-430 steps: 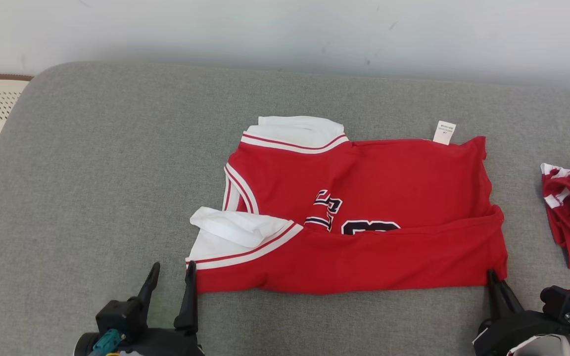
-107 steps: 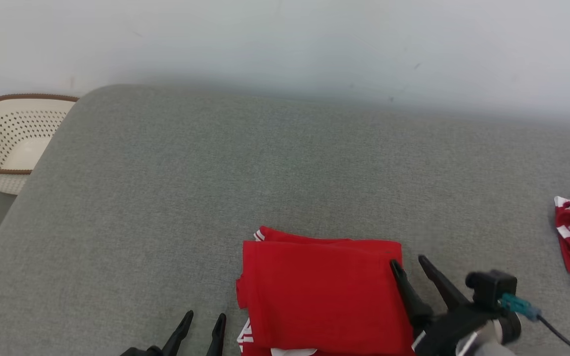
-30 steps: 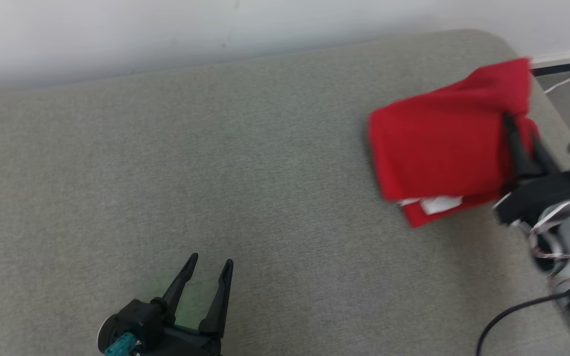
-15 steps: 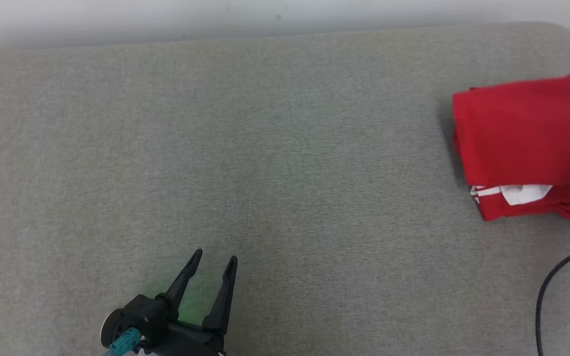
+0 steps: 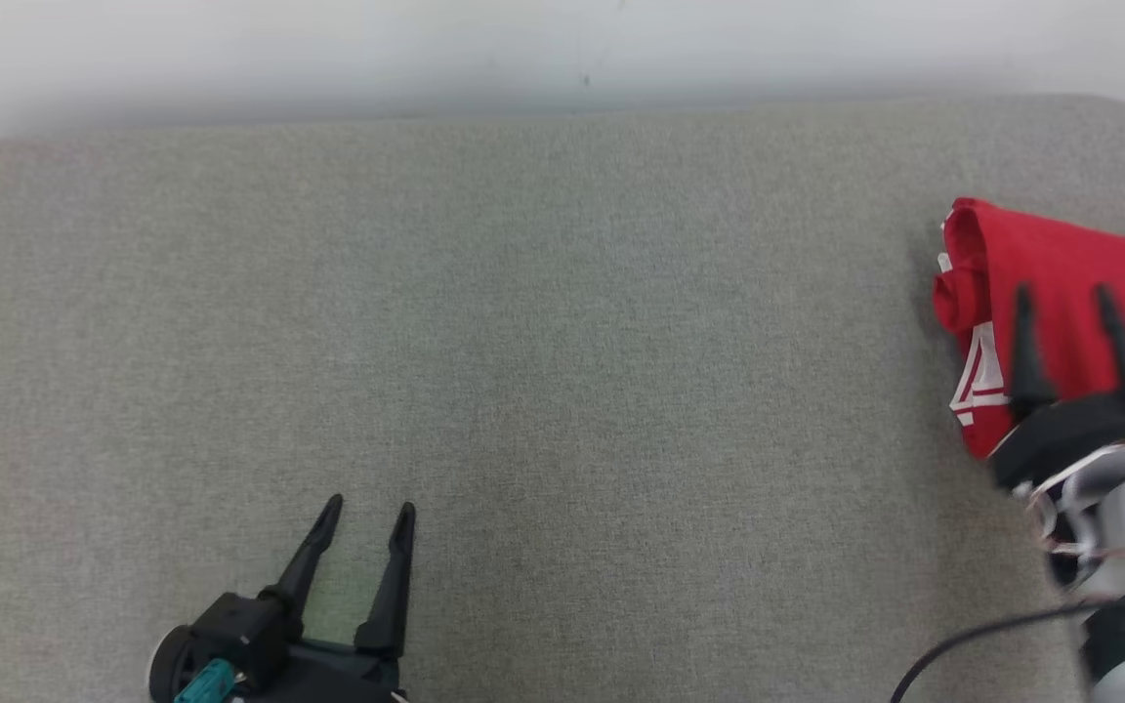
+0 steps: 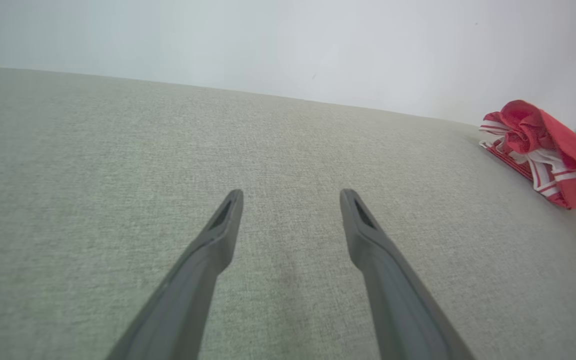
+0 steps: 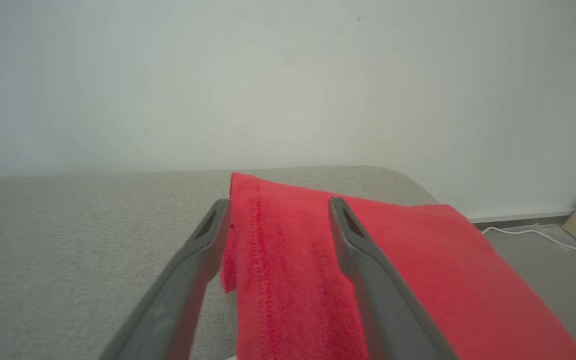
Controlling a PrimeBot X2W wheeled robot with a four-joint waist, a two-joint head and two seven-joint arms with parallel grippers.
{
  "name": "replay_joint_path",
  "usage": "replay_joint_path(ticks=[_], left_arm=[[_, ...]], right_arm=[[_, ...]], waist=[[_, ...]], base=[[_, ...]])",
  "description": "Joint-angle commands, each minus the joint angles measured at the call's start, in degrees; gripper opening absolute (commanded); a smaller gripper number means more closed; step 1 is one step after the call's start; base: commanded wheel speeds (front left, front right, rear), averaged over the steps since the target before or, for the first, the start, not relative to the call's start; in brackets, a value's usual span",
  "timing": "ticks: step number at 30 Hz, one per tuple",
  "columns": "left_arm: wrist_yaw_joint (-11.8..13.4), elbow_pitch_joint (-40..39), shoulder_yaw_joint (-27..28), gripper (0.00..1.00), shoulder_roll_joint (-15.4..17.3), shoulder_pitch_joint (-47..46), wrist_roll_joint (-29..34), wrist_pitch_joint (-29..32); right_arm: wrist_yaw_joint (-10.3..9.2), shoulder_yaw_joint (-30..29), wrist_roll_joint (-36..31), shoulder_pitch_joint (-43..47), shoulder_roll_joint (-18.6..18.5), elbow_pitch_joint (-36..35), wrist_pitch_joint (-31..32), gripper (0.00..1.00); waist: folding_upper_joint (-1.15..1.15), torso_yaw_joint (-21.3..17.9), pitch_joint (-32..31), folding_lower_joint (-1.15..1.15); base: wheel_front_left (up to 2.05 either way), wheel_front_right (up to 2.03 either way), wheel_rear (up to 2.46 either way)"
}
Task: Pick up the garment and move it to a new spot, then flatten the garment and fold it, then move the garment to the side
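At the grey fabric cushion's (image 5: pixel 562 342) right edge, our spread right end effector (image 5: pixel 1061 290) hovers over the folded red jersey (image 5: pixel 1041 244); left end effector (image 5: pixel 369 504) spread too. Set-aside looks done; we retreat next.

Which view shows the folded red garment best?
Right wrist view: the folded red fabric garment lies close and large, stitched hem clear. The head view cuts it off at the right edge, partly behind the right gripper. The left wrist view shows distant red-and-white cloth, possibly the same garment.
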Motion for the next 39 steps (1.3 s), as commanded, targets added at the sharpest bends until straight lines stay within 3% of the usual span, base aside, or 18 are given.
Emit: replay_joint_path(ticks=[1,12,20,39], left_arm=[[0.4,-0.25,0.64,1.0,0.09,1.29,0.6,-0.24],[3.48,-0.27,5.48,1.0,0.05,6.67,5.78,-0.23],[4.21,0.45,7.53,1.0,0.05,9.74,6.85,-0.23],[6.01,2.54,10.81,1.0,0.05,11.39,6.9,-0.24]], right_arm=[[-0.01,0.38,-0.33,1.92,1.11,-0.93,-0.02,1.0],[-0.01,1.33,0.06,16.6,8.7,-8.09,-0.01,1.0],[-0.01,2.82,-0.86,22.92,11.67,-10.51,-0.02,1.0],[-0.01,3.79,-1.0,25.21,11.57,-12.25,-0.01,1.0]], waist=[[0.0,0.54,-1.45,0.01],[0.0,3.01,-9.06,0.01],[0.0,4.56,-12.56,0.01],[0.0,5.47,-14.1,0.01]], base=[[0.0,0.0,0.0],[0.0,0.0,0.0],[0.0,0.0,0.0],[0.0,0.0,0.0]])
